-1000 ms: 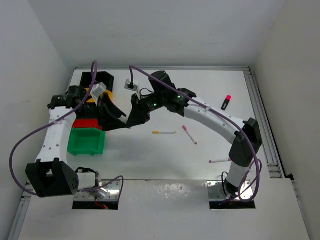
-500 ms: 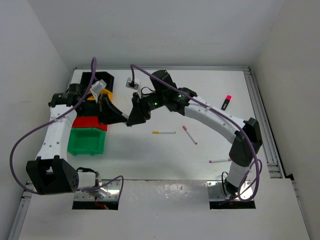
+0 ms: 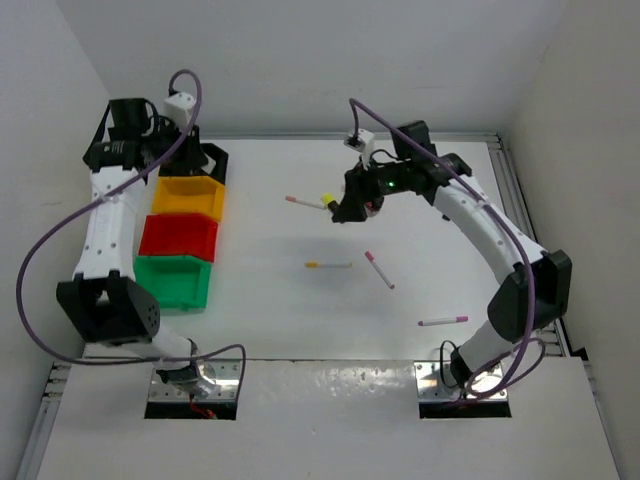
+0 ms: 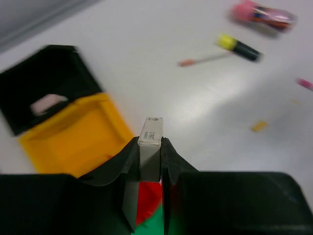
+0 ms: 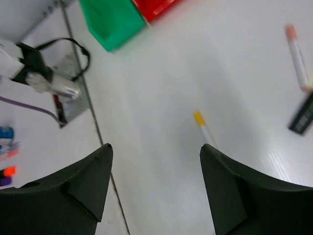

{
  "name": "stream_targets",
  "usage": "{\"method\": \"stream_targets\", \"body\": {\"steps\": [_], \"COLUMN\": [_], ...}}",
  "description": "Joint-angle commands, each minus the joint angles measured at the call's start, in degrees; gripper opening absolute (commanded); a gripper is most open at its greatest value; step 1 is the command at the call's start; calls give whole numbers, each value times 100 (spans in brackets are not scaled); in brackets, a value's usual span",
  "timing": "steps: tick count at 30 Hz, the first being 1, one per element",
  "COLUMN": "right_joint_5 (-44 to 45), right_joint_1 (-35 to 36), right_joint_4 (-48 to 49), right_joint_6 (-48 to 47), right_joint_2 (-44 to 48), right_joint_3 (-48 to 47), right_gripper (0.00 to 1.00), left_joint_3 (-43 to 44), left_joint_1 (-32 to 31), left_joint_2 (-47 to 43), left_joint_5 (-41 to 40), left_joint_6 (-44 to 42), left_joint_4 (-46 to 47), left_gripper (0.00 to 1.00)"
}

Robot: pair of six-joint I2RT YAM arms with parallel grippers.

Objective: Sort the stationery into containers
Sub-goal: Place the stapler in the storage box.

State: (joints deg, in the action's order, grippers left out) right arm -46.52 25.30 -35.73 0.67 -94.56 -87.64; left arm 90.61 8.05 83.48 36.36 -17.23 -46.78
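Eraser [image 4: 150,139] looks light and rubbery, left gripper [image 4: 149,156] pinches its flat sides, right gripper [image 5: 154,156] sits spread wide, empty.

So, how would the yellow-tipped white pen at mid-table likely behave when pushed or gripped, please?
The pen looks slim and round, so it would probably roll if nudged sideways. It lies flat on the smooth table, so it may slide away when gripped. Being thin, it is likely light and stiff.
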Motion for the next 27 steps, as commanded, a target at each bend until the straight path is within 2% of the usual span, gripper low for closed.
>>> {"method": "stream_targets", "body": {"steps": [1,4,6,7,11,14,21,24,25,27], "right_joint_5": [327,626,662,645,784,934,1075,1259,1373,1453], "right_joint_1": [-200,-507,-675,-841,-1167,-1422,-1888,-1906,-1906,-1888], "right_joint_4": [-436,-313,-207,-181,38,118,268,312,347,382], "right_joint_6": [-717,-656,-525,-515,-427,-305,-163,-146,-111,-111], "right_joint_2": [622,938,1062,1185,1537,1660,1748,1608,1521,1415], "right_joint_3": [543,1027,1361,1485,2057,2382,2945,2884,2823,2717], "right_gripper": [71,71,71,70,70,70,69,69,70,69], "left_joint_3": [851,1597,1941,2387,3462,3893,3894,3807,3745,3596], "left_joint_1": [46,248,460,547,610,592,443,460,451,460], "left_joint_2": [974,1854,2414,2636,3690,4095,4589,4695,4651,4555], "left_joint_5": [-2448,-2766,-2748,-2731,-2502,-2379,-2405,-2414,-2423,-2432], "left_joint_6": [422,685,835,871,976,906,748,748,713,669], "left_joint_4": [768,933,1092,1075,943,1057,1321,1374,1409,1567], "left_gripper": [0,0,0,0,0,0,3,22,43,54]}}
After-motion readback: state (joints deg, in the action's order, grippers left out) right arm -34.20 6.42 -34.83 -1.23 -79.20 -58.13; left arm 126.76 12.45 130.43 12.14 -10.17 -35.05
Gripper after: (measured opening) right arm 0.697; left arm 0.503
